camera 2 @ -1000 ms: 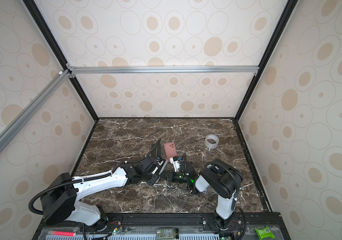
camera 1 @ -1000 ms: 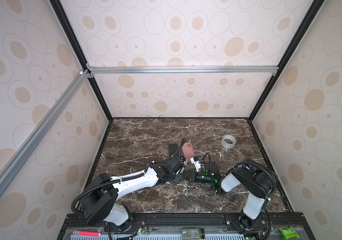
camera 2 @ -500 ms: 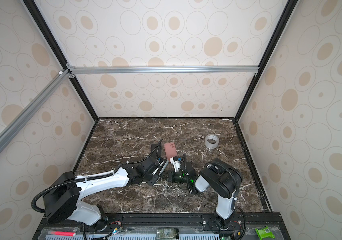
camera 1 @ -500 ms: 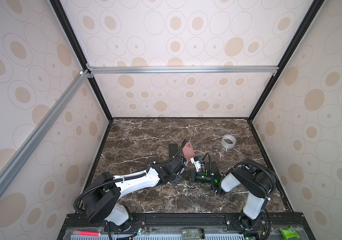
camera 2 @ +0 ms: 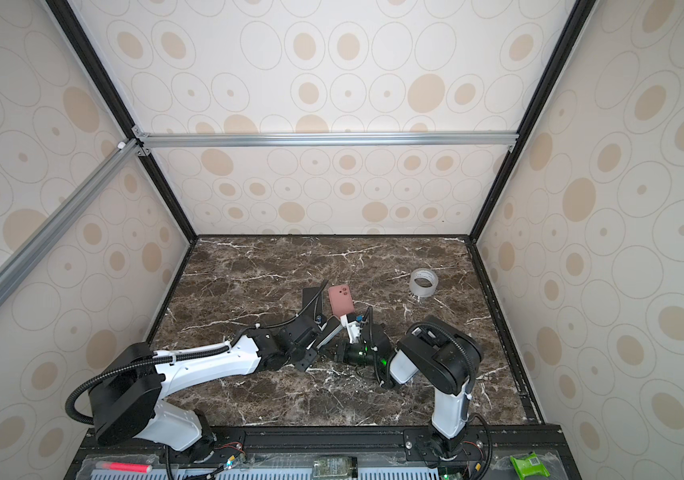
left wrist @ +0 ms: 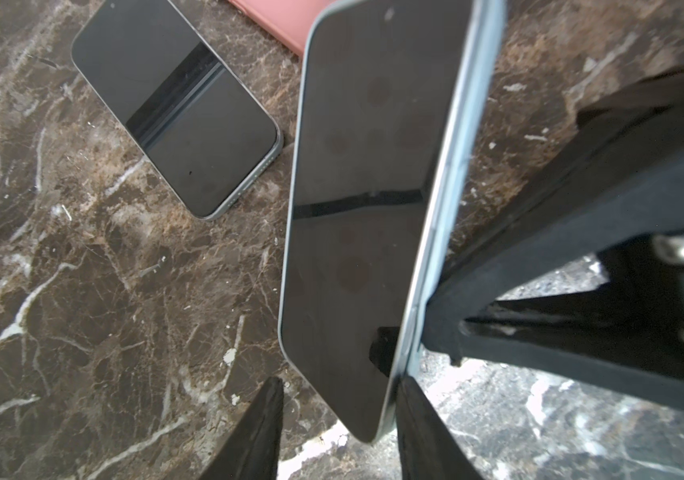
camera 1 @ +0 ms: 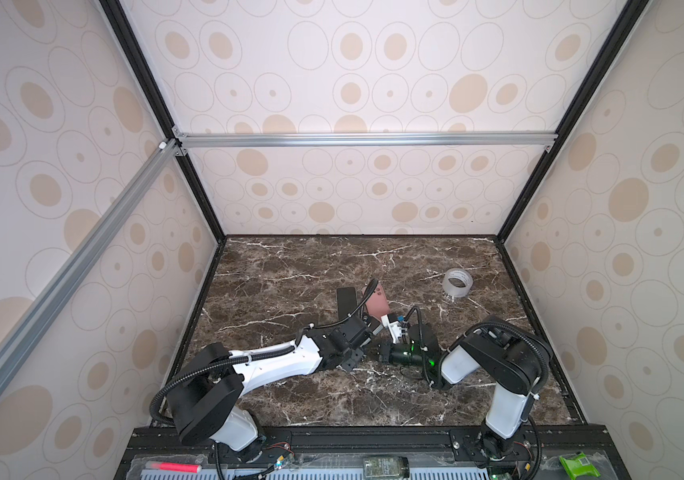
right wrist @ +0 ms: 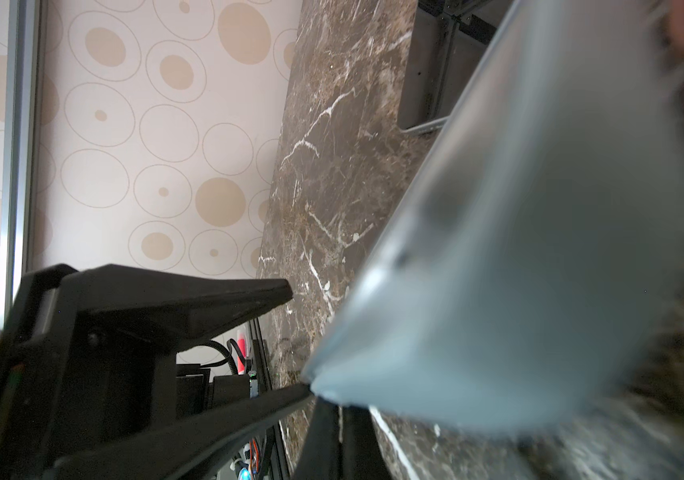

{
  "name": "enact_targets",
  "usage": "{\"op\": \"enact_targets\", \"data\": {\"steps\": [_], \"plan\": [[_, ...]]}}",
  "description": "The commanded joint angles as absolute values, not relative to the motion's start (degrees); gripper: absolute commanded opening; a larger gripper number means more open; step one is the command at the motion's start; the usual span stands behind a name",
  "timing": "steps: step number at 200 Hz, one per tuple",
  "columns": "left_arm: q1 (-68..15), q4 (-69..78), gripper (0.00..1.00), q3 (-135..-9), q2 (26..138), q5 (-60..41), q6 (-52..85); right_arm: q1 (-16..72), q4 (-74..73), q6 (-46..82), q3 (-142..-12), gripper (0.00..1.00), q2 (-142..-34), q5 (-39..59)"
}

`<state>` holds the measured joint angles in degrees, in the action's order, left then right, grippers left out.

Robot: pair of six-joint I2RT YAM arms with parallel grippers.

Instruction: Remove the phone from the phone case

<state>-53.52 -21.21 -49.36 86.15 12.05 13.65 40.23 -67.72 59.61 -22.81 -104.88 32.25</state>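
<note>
The phone (left wrist: 365,187), dark screen up, sits inside its pale blue phone case (right wrist: 518,291), tilted up off the counter (left wrist: 82,311) near the front middle. The right fingers (right wrist: 323,428) are pinched tight on a corner of the phone case. The left fingers (left wrist: 261,432) straddle the phone's lower end, partly open, a gap showing on one side. A second phone (left wrist: 174,112) lies flat beside a pink case (left wrist: 282,20).

The tabletop (left wrist: 82,311) looks like polished brown marble with white veins. The raised phone (left wrist: 365,166) has a glossy black glass front, a smooth pale-blue metallic rim and a frosted matt back. The pink case (camera 2: 340,300) looks matt, the tape roll (camera 1: 457,282) translucent plastic.
</note>
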Motion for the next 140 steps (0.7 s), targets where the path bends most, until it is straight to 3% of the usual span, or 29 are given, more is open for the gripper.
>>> {"op": "enact_targets", "data": {"steps": [1,140], "plan": [[-53.69,-24.1,0.44,-50.41,87.89,17.49,11.97,40.77,-72.86,60.55,-22.64,0.0,-105.12,34.07],[-57.56,-19.95,0.45,-50.45,89.81,22.22,10.66,40.78,-77.34,63.11,-22.52,0.0,-107.84,33.93]]}}
